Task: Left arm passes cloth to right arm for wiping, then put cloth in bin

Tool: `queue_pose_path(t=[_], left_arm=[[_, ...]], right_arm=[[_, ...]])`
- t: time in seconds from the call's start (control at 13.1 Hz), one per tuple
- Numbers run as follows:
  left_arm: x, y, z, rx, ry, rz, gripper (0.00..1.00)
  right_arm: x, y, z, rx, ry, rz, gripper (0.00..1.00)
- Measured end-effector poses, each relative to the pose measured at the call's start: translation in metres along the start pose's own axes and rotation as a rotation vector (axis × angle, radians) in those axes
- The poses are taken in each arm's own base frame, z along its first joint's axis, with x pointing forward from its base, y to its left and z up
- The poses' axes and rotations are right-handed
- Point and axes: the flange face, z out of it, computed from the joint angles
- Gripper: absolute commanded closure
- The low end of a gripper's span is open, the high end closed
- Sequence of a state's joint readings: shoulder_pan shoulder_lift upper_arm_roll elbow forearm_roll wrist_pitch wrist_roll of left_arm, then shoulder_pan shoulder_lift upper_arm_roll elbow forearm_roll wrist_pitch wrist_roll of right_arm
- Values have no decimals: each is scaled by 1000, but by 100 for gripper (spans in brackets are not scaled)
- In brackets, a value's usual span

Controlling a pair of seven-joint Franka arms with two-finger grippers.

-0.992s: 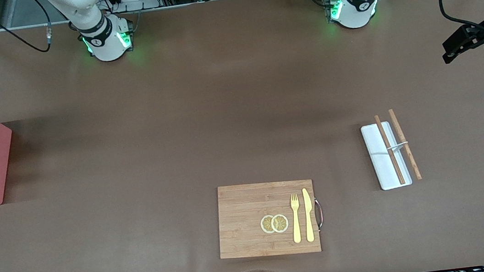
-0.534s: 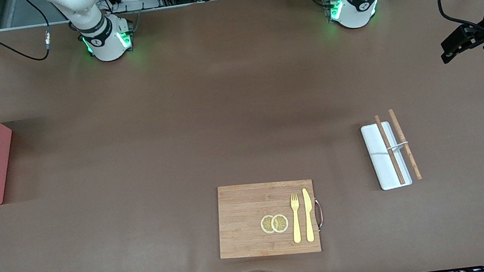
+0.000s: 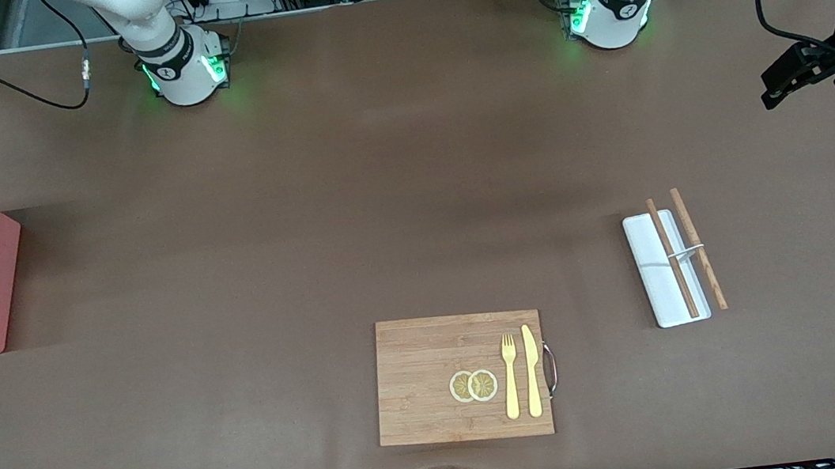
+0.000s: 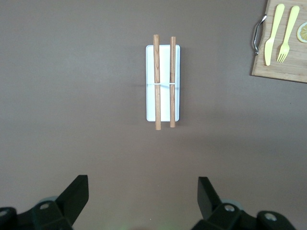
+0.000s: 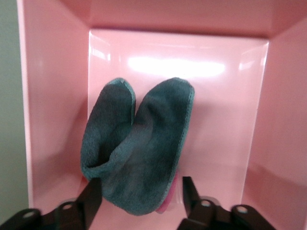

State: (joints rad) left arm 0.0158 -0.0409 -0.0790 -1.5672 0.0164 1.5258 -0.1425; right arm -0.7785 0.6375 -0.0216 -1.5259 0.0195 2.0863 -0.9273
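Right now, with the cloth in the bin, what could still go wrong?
1. The cloth lies folded in the bin, and its lower edge sits between the open fingers of the right end effector. Lifting away might snag it and drag it out.
2. The bin sits at the table edge at the right arm's end; a bump on the way out could shift it.
3. The left end effector, open, waits over the table's other end: low risk.
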Motion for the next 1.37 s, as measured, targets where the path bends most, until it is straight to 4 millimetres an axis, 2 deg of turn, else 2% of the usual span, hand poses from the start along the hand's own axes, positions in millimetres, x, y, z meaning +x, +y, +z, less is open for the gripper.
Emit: queue_pose_path(t=[0.15, 0.31, 0.46, 0.69, 0.84, 1.07, 1.37], left_arm=[[-2, -1, -2, 1, -2, -1, 0], [-3, -2, -3, 1, -3, -4, 0], [-3, -3, -3, 1, -4, -5, 0], [-3, -2, -3, 1, -4, -4, 0], [-3, 0, -2, 1, -5, 0, 0], [-4, 2, -2, 2, -5, 5, 0], [-4, 5, -2, 2, -7, 10, 0]], right_arm=[[9, 1, -16, -22, 24, -9, 0], [21, -3, -45, -55, 56, -26, 0], [39, -28, -86, -56, 63, -61, 0], [71, -92, -149, -44, 57, -63, 0], [90, -142, -177, -19, 29, -35, 0], [116, -215, -199, 11, -22, 7, 0], [151, -307, -214, 4, -41, 82, 0]])
